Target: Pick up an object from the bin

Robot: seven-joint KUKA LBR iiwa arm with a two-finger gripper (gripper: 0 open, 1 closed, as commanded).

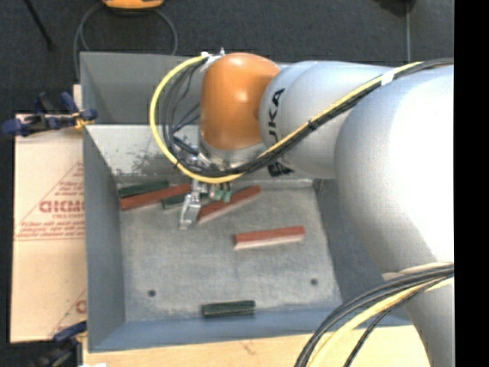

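grey bin (153, 274): claw (189, 212) over a red-brown bar (238, 198) at back; grip can't be told.

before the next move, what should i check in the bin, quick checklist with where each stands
1. Gripper is inside the bin walls, towards the back left: ok.
2. A thing lies close by: the slanted reddish-brown bar is right beside the gripper: ok.
3. That bar is free of its neighbours, the dark green bar and the second brown bar: cannot tell, they crowd together under the wrist.
4. Gripper's height above the bin floor: cannot tell.
5. An easier spare target is there: the red bar lies alone mid-floor: ok.
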